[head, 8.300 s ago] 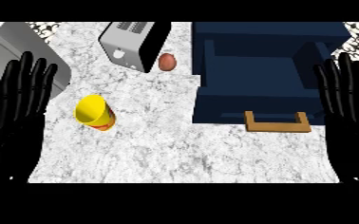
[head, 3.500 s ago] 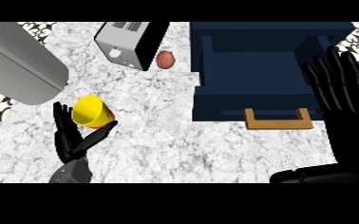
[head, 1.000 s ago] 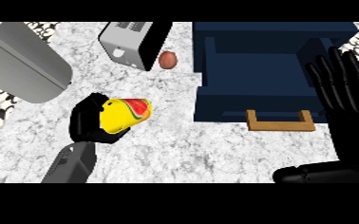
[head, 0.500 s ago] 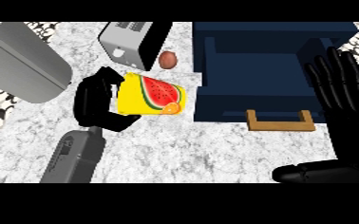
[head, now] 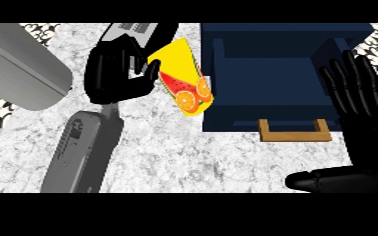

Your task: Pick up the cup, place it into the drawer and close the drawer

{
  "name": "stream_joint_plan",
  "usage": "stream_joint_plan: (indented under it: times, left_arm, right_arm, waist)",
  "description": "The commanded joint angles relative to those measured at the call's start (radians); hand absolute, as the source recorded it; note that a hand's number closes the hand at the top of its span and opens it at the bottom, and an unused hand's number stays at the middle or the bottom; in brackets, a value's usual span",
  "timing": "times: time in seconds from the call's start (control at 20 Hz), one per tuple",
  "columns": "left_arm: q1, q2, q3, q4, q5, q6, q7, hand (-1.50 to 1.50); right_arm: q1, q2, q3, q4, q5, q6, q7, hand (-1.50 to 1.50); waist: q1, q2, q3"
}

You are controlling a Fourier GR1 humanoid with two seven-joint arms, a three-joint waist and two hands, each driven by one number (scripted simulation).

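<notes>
Cup (head: 184,77) at upper centre, its lower end just at the open drawer's (head: 284,70) left wall; drawer interior bare. Left hand (head: 118,72) curls beside cup, long axis tilted, running upper-left to lower-right. Since 0.5 s ago, cup moved right and up. Right hand (head: 354,87) open at right edge.

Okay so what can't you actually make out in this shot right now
- Toaster, head view: mostly hidden behind the left hand and the cup.
- Cup's rim and opening: not shown, so its contents can't be told.
- Drawer: top corner cut by the edge, right wall partly behind the right hand.
</notes>
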Motion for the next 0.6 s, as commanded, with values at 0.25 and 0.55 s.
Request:
stream_joint_plan:
  times: [0.25,0.55]
  left_arm:
    - [-0.185,-0.03,-0.037,0.071,-0.083,0.125,0.088,1.5]
    - [-0.365,-0.03,-0.061,0.186,-0.083,0.196,0.158,1.5]
  right_arm:
    - [0.017,0.021,0.025,-0.022,0.032,-0.024,0.013,-1.5]
    - [-0.094,-0.016,-0.019,0.054,-0.015,-0.014,0.044,-1.5]
  waist:
    - [-0.004,0.001,0.0]
    - [-0.005,0.002,0.0]
